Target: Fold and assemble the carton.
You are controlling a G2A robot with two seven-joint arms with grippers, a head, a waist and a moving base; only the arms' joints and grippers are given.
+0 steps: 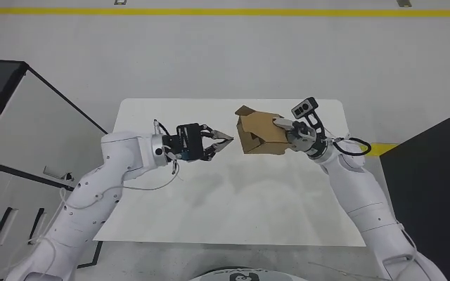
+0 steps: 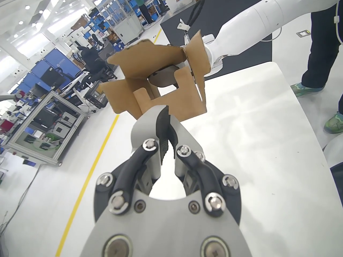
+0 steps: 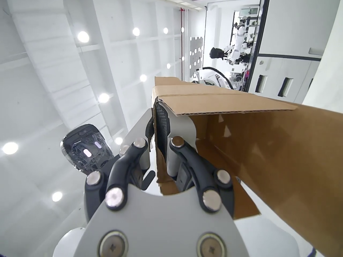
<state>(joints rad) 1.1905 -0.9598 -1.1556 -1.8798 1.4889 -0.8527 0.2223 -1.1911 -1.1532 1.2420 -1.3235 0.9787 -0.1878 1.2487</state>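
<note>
Top view first, Lin: where is the carton [image 1: 261, 133] sitting?

It is hanging above the far right part of the tabletop [image 1: 232, 204], Omar, not lying on it. The right pincer [image 1: 284, 126] is pinching one wall of it, with the cardboard pressed between both fingers.

Which edges are facing the other arm?

The open end is pointing toward the left pincer [image 1: 226, 137]. Several flaps are standing out there, spread in different directions, and one notched flap is hanging lowest.

Is the left pincer holding something?

No, its fingers are pressing together with nothing between them. The tip is pointing at that lowest flap, just beside it. I cannot tell if it is touching.

How much room are the arms having?

A wide bare stretch of tabletop is lying below them and toward the near edge.

And the poses?

The left arm is extending from the near left corner, elbow bent, forearm level and pointing right. The right arm is extending from the near right side, with its wrist hovering near the right edge.
</note>
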